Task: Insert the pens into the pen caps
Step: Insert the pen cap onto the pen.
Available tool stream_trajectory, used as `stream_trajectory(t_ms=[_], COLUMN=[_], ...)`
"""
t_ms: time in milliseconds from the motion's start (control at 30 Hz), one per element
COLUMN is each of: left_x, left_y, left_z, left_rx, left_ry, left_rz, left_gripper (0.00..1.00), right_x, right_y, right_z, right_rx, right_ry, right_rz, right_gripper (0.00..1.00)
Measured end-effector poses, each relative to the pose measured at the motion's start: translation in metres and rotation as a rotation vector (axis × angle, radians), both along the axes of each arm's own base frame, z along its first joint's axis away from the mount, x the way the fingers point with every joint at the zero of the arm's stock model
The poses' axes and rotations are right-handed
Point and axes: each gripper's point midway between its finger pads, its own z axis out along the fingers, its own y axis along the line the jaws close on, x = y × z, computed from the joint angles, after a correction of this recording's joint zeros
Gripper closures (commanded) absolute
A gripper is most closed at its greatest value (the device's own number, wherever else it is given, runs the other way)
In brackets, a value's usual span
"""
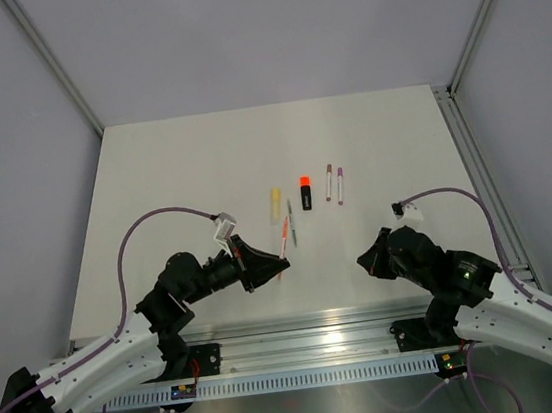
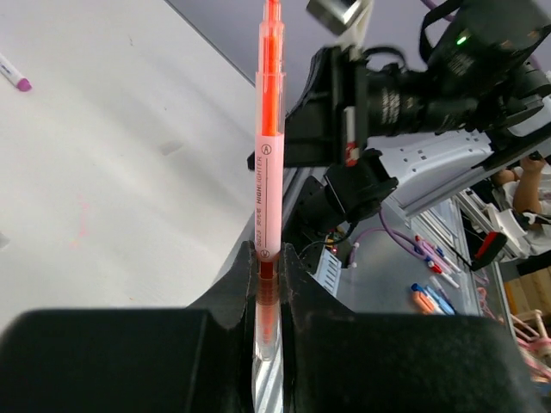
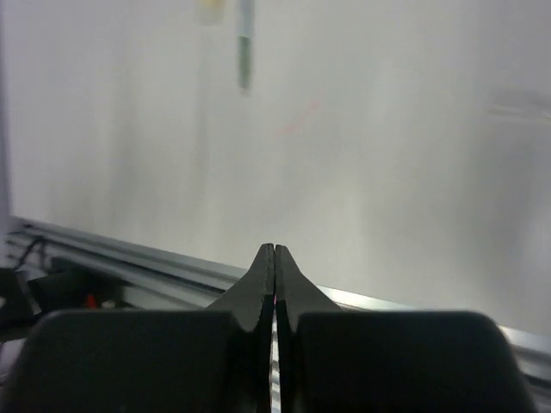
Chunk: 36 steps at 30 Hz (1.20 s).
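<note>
Left gripper (image 2: 269, 262) is clamping the orange-red pen (image 2: 268, 129) by its lower end, over the tabletop's (image 1: 172, 179) near edge. Right gripper (image 3: 274, 255) is sitting pinched closed, gripping nothing.

Black left pincer (image 2: 269, 258), orange-red pen (image 2: 268, 146), white table (image 1: 182, 178).

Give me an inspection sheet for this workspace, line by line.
Surface: white table, faint pink mark.
Job's things: orange-red pen gripped; pale yellow highlighter, black highlighter with orange end, grey pen and two white pens lie on the table; no loose caps made out.
Clutter: nothing seen.
Hands: left hand shut on the orange-red pen; right hand shut, empty.
Cables: purple cables loop over each arm.
Surroundings: grey walls; metal rail at near edge.
</note>
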Motion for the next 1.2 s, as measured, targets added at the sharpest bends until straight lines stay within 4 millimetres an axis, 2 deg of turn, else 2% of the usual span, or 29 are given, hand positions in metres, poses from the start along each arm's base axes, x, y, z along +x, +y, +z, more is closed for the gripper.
stream_trajectory(t_ms=[33,100,167,233,433,533,600,800,967,1200], left_x=[0.002,0.004,0.007,0.008,0.009,0.006,0.004,0.0,-0.005,-0.019], left_y=[0.0,0.001,0.002,0.002,0.004,0.008,0.01,0.014,0.015,0.016], left_z=[0.0,-0.001,-0.002,-0.003,0.0,0.008,0.013,0.012,0.012,0.019], left_rx=[0.004,0.011,0.019,0.024,0.023,-0.002,-0.022,-0.035,-0.047,-0.093], left_ry=[-0.007,-0.023,-0.039,-0.049,-0.072,-0.092,-0.106,-0.111,-0.107,-0.101], left_rz=[0.008,0.02,0.03,0.037,0.044,0.046,0.046,0.044,0.028,-0.031], left_gripper=[1.0,1.0,1.0,1.0,1.0,1.0,1.0,1.0,1.0,1.0], right_x=[-0.002,-0.002,0.001,0.006,0.031,0.044,0.053,0.066,0.066,0.064], right_y=[-0.009,-0.025,-0.038,-0.045,-0.064,-0.075,-0.081,-0.09,-0.093,-0.094], right_z=[-0.018,-0.04,-0.054,-0.062,-0.09,-0.096,-0.095,-0.104,-0.115,-0.124], right_rx=[-0.045,-0.113,-0.178,-0.222,-0.321,-0.309,-0.291,-0.275,-0.283,-0.292], right_ry=[0.046,0.098,0.134,0.152,0.251,0.278,0.275,0.3,0.342,0.381], right_rz=[-0.038,-0.105,-0.166,-0.209,-0.329,-0.393,-0.431,-0.5,-0.53,-0.562], right_gripper=[0.97,0.94,0.87,0.86,0.59,0.45,0.43,0.43,0.48,0.48])
